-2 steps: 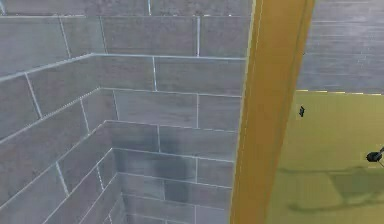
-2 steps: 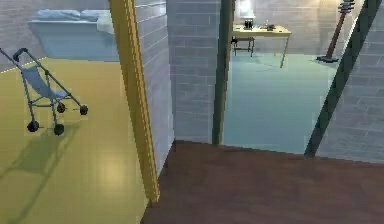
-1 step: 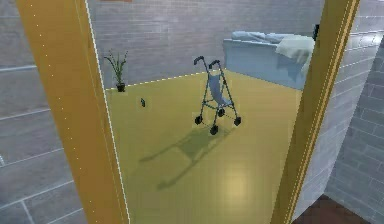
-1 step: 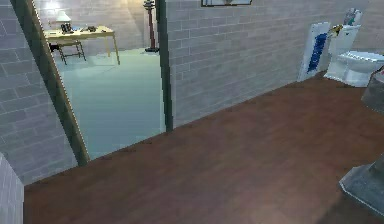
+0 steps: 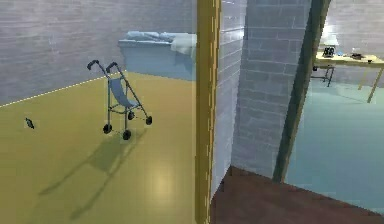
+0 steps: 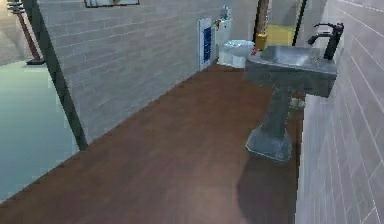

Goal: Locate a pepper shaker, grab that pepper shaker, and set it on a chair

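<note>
— What's ahead?
— A blue folding stroller with a grey frame point(image 5: 122, 100) on yellow floor; behind it a pale blue bed point(image 5: 160, 48), cut off by a yellow door post point(image 5: 207, 110); a small dark thing point(image 5: 31, 124) on the floor, too small to name.
— To the side?
— A grey pedestal sink point(image 6: 285, 75) with a black tap point(image 6: 328, 40); a white toilet point(image 6: 236, 52) beyond, hard to make out.
— The pepper shaker; the pincer?
— I cannot tell where the pepper shaker is, nor the pincer's state.
</note>
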